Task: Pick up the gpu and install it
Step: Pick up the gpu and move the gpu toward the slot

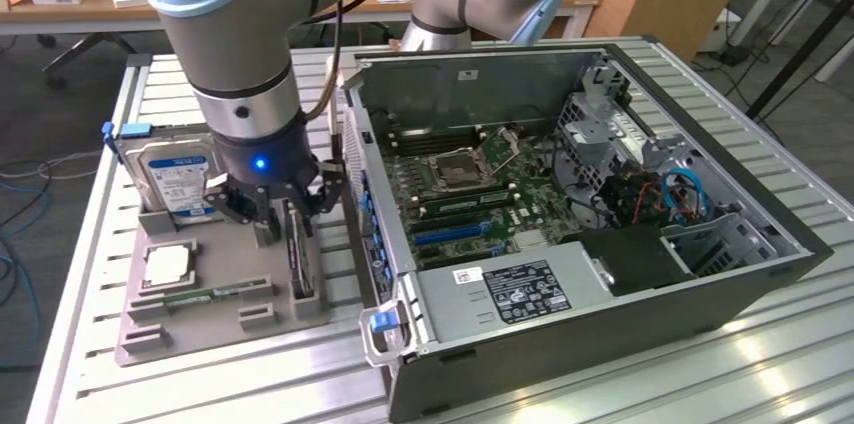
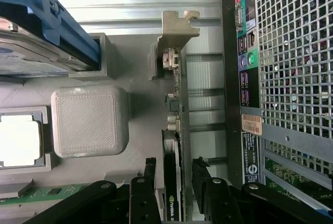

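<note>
The pick-up is in hand: the gripper [image 2: 175, 168] straddles the graphics card [image 2: 174, 125] with its fingers [image 2: 202, 174] released, the card standing on edge along the tray's [image 1: 200, 319] edge beside the computer case [image 1: 601, 344], and the grasp likely calls for a square, centred squeeze.

The slatted table [image 1: 200, 389] bears a grey tray [image 1: 187, 326] and computer case [image 1: 641, 329].

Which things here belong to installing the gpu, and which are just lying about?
Job in hand: gpu; end effector, open astride it; open computer case.
Lying about: hard drive, processor chip, memory stick, all on the grey holder.
</note>
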Motion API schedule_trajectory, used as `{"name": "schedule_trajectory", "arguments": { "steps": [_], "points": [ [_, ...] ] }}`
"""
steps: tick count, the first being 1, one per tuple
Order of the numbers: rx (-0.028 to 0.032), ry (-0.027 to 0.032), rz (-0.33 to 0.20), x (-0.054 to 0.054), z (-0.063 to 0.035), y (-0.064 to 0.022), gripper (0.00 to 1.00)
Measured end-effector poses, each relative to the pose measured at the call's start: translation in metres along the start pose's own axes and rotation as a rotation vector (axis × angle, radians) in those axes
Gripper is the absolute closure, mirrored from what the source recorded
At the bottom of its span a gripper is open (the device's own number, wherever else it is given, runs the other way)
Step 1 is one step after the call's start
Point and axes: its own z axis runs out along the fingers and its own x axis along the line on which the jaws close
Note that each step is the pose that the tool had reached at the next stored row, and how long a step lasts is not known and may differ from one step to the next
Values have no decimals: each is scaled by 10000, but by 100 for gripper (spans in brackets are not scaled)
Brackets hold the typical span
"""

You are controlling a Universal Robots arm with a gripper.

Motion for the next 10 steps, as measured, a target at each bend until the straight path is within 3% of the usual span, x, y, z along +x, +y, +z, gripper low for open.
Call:
{"name": "schedule_trajectory", "arguments": {
  "steps": [10],
  "points": [
    [1,0,0,3,44,-2,59]
  ]
}}
